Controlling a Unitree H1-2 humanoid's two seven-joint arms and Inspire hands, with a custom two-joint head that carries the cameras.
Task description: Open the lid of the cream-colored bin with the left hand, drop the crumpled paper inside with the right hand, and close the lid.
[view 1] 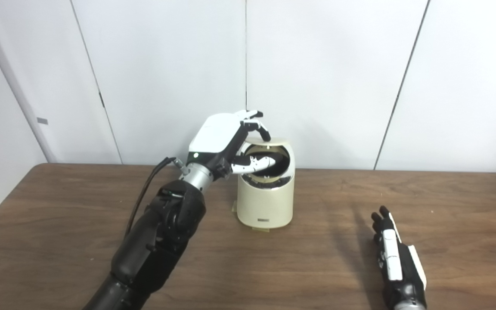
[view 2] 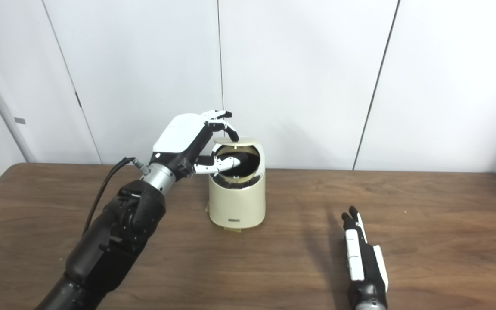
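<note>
Left eye view: bin [view 1: 266, 202] lid [view 1: 269, 141] raised, dark inside; left hand [view 1: 226, 144] touches lid; right hand [view 1: 392, 254] flat, fingers straight, empty.

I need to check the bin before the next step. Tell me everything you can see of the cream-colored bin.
The cream-colored bin is a small round container, plastic by its look, standing upright on the wooden table near the back wall. Its lid is raised, showing a dark opening. A small label sits low on the front. The left hand touches the lid from above, its thumb reaching into the opening. No paper shows.
</note>
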